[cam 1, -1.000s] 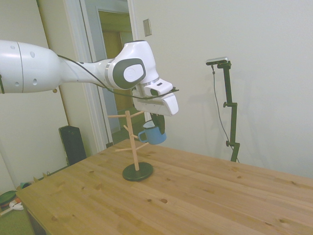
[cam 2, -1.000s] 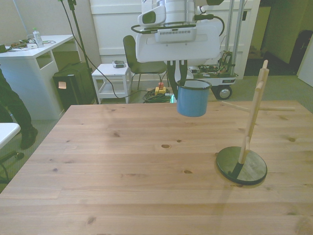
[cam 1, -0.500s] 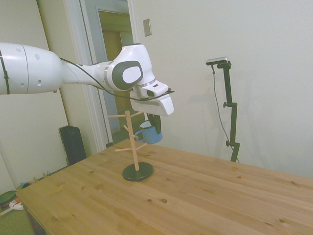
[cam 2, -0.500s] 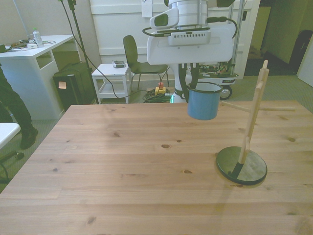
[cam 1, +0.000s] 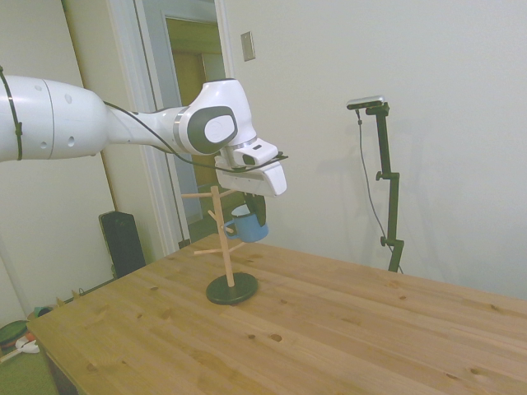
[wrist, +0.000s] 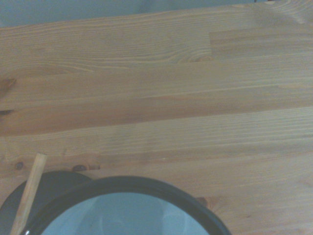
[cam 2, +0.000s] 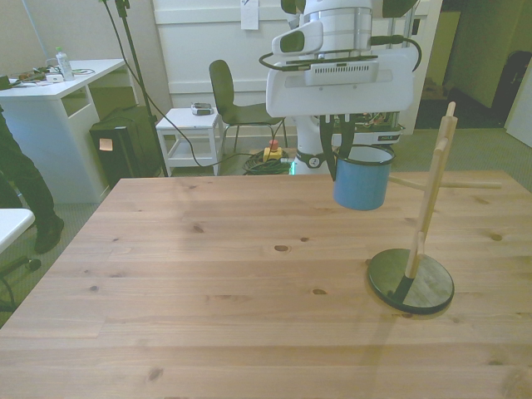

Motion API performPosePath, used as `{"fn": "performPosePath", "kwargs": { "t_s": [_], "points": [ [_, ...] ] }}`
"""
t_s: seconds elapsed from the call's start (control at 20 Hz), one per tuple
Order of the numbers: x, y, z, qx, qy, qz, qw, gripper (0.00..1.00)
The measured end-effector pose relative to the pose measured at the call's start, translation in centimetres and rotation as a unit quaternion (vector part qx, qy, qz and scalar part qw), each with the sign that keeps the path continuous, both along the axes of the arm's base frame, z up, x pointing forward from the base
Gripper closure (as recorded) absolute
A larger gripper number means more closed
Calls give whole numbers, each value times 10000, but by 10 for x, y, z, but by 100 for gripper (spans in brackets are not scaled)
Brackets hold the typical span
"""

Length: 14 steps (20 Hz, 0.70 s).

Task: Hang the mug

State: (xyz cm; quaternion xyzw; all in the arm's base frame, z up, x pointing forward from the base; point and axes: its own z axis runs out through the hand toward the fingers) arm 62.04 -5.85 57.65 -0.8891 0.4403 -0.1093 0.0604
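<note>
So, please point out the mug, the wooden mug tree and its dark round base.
mug (cam 2: pixel 362 184): front view, blue outer wall.
wooden mug tree (cam 2: pixel 431 199): front view, upright post.
dark round base (cam 2: pixel 431 286): front view, top face.

I'm holding the light-blue mug (cam 2: pixel 362 178) up off the wooden table (cam 2: pixel 208 283), my gripper (cam 2: pixel 342 151) clamped on its rim, mouth upward. It hangs just to the front view's left of the wooden mug tree (cam 2: pixel 428 220), level with a peg.
</note>
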Motion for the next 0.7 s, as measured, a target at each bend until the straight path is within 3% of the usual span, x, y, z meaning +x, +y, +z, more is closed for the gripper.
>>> {"fn": "performPosePath", "kwargs": {
  "t_s": [0.6, 0.65, 0.7],
  "points": [
    [7, 12, -1, -69, -7, -9, 10000, 100],
    [8, 12, -3, -68, 3, -9, 10000, 0],
    [9, 13, -4, -65, 14, -13, 10000, 0]
  ]
}}
